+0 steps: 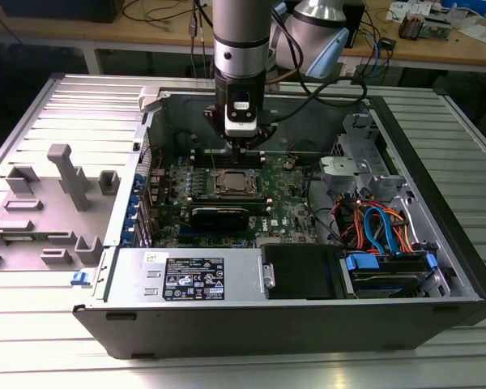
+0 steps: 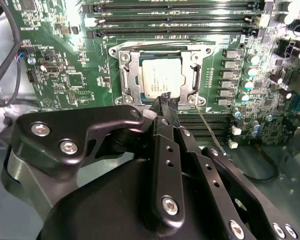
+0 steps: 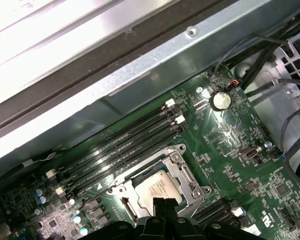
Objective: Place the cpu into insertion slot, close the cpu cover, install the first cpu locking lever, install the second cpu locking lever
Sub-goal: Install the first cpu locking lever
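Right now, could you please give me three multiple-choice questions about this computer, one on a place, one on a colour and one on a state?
1. Where is the chip?
A. on the grey tray
B. on the circuit board
C. on the power supply

2. What colour is the circuit board?
A. green
B. red
C. white

3. How is the metal cover placed?
A. standing upright
B. removed
C. lying flat around the chip

Answers:
1. B: both wrist views show it seated on the board.
2. A: the board is green throughout.
3. C: its frame lies flat, with the chip showing through its window.
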Controlling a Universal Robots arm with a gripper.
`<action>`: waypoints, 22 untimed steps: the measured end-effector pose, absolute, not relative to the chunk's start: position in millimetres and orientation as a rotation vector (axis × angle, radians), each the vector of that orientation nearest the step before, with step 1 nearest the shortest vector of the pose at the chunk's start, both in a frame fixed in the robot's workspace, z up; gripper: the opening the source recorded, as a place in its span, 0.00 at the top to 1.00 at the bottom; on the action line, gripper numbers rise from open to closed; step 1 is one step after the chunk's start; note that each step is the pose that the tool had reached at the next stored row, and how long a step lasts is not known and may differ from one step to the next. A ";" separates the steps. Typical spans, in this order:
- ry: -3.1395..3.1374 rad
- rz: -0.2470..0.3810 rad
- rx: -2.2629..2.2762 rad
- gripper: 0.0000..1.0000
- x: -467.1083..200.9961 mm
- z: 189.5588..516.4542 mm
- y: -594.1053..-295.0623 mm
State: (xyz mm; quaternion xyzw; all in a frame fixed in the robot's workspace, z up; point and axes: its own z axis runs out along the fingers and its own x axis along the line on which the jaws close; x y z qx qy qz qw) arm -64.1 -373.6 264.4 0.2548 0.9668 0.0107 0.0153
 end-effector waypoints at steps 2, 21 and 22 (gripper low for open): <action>3.012 0.034 0.778 0.89 -64.1 264.4 -373.7; 3.041 0.035 0.660 0.89 -87.9 264.3 -373.7; 3.041 0.035 0.658 0.89 -91.3 264.3 -373.7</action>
